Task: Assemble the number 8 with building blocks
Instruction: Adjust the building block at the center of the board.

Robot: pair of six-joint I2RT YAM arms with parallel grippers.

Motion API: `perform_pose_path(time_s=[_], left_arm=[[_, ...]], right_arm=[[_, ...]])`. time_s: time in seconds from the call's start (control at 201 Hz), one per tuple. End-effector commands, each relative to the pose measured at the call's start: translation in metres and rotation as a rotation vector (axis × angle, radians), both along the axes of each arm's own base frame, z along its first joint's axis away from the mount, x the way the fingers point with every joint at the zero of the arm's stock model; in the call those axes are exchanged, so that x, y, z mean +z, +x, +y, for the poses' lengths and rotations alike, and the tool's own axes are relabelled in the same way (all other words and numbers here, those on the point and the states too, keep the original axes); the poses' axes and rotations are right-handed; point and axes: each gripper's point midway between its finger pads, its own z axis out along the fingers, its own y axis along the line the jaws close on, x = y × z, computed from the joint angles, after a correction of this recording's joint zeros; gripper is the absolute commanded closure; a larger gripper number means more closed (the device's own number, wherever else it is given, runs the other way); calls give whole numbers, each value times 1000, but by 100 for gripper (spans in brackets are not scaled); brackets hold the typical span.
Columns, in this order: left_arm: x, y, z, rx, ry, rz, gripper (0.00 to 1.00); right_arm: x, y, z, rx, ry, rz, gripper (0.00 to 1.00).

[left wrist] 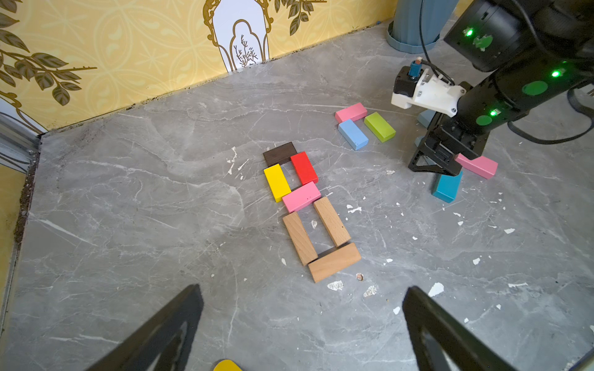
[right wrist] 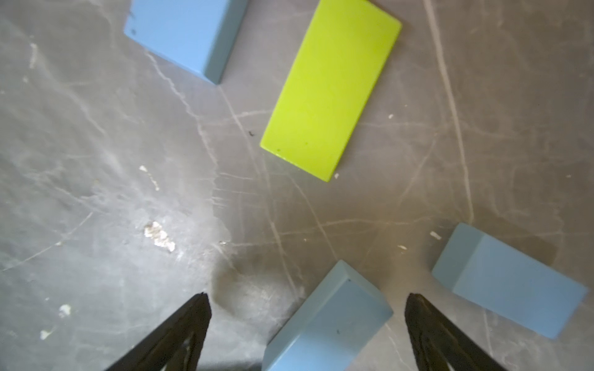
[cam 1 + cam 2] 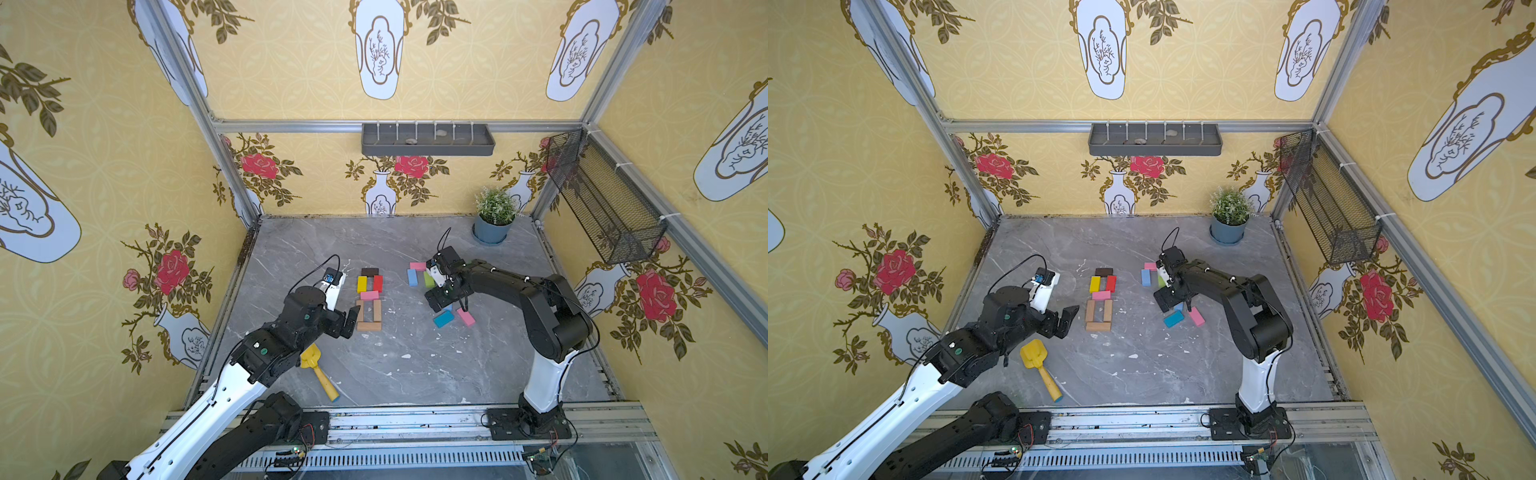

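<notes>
Building blocks form a figure on the grey table, seen in both top views: a dark brown block (image 3: 370,272) on top, a yellow block (image 3: 362,284) and a red block (image 3: 377,283) as sides, a pink block (image 3: 369,295) across, and tan blocks (image 3: 369,326) closing a lower loop. My left gripper (image 3: 350,322) (image 1: 303,290) hovers open and empty just left of the tan loop. Loose blocks lie to the right: pink (image 3: 417,266), light blue (image 3: 412,277), green (image 3: 429,279), teal (image 3: 443,318), pink (image 3: 466,317). My right gripper (image 3: 449,305) (image 2: 308,297) stands open over them, with a light blue block (image 2: 331,318) between its jaws, untouched.
A yellow toy shovel (image 3: 318,370) lies near the left arm at the front. A potted plant (image 3: 494,216) stands at the back right. A grey shelf tray (image 3: 428,139) and a black mesh basket (image 3: 602,199) hang on the walls.
</notes>
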Motion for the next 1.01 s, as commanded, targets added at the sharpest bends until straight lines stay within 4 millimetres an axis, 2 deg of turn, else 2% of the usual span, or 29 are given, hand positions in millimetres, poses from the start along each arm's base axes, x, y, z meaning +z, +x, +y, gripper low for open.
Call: perform_pose_path(time_s=[0.0,0.139,0.324,0.453,0.772,1.006], left_arm=[[-4,-1,1,-3,8,12,0],[-4,-1,1,-3,9,12,0],[-3,-2,1,-4,8,11,0],[-2,-2,1,-4,7,9,0],[-3,-2,1,-3,7,11,0],[-3,-2,1,-3,8,11,0]], right_arm=[[1,4,3,26,8,-15,2],[0,6,-3,8,4,-2,0],[0,5,-7,-45,12,34,12],[0,1,1,-43,54,70,23],[1,-8,17,-21,108,130,29],[3,-23,47,60,159,167,30]])
